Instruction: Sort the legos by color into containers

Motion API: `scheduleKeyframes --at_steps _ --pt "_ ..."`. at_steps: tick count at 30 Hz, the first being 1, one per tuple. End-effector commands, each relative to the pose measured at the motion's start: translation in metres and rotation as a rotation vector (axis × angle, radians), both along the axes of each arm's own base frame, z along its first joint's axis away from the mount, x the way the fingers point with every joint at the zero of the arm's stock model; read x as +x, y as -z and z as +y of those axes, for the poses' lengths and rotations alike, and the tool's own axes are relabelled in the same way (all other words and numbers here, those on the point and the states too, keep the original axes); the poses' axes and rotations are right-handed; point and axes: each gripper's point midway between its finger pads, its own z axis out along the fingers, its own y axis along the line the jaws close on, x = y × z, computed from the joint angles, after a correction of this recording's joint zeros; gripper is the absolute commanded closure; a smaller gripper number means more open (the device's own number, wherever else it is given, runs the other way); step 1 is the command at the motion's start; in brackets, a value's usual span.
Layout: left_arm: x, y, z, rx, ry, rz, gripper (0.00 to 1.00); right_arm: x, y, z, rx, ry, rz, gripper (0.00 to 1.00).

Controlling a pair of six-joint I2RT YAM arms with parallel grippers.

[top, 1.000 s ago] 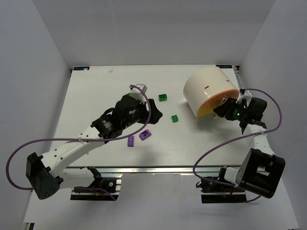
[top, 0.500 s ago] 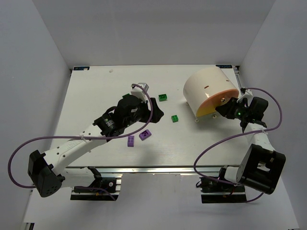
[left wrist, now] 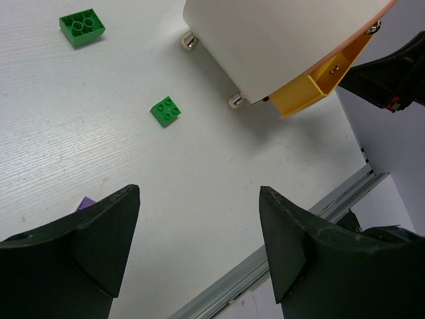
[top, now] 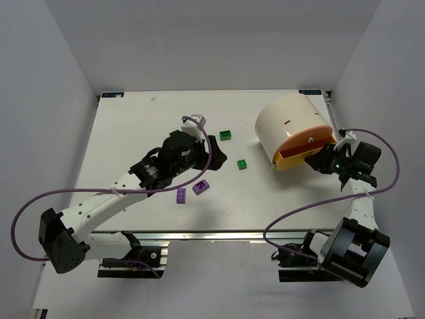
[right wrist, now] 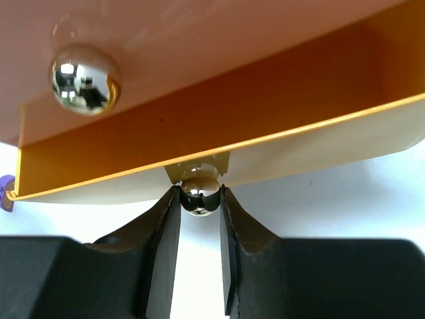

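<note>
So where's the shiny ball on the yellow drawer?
In the right wrist view the shiny ball sits under the yellow drawer front, pinched between the fingers of the right gripper, low on the white tub at the table's right side.

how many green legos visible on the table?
3: far green lego left of the tub; near green lego closer to the arm bases; another partly hidden behind the left arm. More may hide under the left arm.

Right gripper (right wrist: 199,193) has pinched in on the knob (right wrist: 200,197) and pulled back. The yellow drawer (top: 290,159) now juts out of the tub (top: 282,123).
</note>
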Motion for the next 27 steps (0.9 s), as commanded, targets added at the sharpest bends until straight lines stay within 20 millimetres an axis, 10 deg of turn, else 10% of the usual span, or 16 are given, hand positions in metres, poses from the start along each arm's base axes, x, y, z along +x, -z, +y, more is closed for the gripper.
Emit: scheduleKeyframes --at_steps 1,19,27 --pt "0.004 -0.015 -0.002 -0.036 -0.005 -0.030 0.18 -0.013 -0.007 -0.004 -0.050 -0.011 -0.021 0.88" --pt "0.001 0.002 -0.001 -0.003 0.000 0.002 0.18 -0.049 0.003 -0.004 -0.057 -0.010 0.095 0.83" --pt "0.002 0.036 0.014 0.083 -0.074 0.112 0.15 -0.053 -0.003 -0.002 -0.093 -0.106 0.111 0.32"
